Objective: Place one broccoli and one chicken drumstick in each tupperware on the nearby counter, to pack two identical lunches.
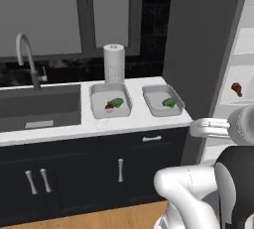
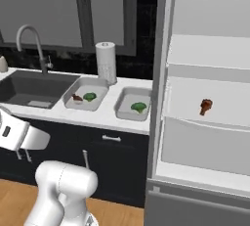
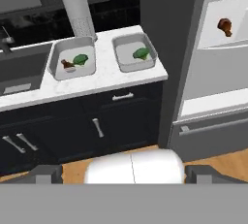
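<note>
One tupperware [image 3: 72, 60] was full, the other tupperware [image 3: 134, 53] needed the chicken drumstick [image 3: 224, 25] from the fridge shelf [image 3: 227, 36], and our hand [image 3: 123, 177] was wide apart, holding nothing.

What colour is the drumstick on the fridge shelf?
Reddish-brown; the drumstick shows best in the hand view.

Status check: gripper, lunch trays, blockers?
Gripper open, holding nothing. Left grey tray: green broccoli, brown drumstick. Right grey tray: broccoli alone. Second drumstick on fridge shelf. Nothing blocking.
</note>
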Motion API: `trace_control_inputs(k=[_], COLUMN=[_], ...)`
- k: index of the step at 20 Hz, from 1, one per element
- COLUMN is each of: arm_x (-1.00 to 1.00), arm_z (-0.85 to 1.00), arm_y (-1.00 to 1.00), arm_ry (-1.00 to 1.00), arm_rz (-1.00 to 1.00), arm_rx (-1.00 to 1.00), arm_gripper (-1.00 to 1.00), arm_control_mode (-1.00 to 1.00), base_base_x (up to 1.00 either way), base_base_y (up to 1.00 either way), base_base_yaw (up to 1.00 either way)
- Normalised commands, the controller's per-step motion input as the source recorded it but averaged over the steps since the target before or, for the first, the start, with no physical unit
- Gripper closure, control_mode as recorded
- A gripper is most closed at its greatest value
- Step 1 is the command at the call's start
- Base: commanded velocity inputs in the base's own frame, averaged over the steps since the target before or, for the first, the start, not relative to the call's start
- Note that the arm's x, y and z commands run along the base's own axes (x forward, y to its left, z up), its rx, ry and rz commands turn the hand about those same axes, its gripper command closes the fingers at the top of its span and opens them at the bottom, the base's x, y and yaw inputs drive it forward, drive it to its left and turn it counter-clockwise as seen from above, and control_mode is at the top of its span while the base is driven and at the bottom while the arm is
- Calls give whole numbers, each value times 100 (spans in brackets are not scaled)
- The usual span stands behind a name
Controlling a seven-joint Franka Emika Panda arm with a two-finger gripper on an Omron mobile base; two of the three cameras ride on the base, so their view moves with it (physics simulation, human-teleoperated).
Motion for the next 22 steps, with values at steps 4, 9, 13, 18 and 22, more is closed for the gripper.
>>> trace_control_inputs(k=[4, 9, 13, 18, 22], arm_x=[0, 0, 0, 0, 2], arm_z=[0, 0, 0, 0, 0], arm_y=[0, 0, 0, -9, -66], arm_ry=[0, 0, 0, -2, -12], arm_rz=[0, 0, 0, 0, 0], arm_rx=[0, 0, 0, 1, 7], arm_gripper=[-100, -100, -100, -100, -100], arm_control_mode=[100, 100, 100, -100, -100], base_base_x=[-38, -19, -1, 0, 0], base_base_y=[-99, -97, -75, -39, 0], base_base_yaw=[36, 25, 17, 4, 0])
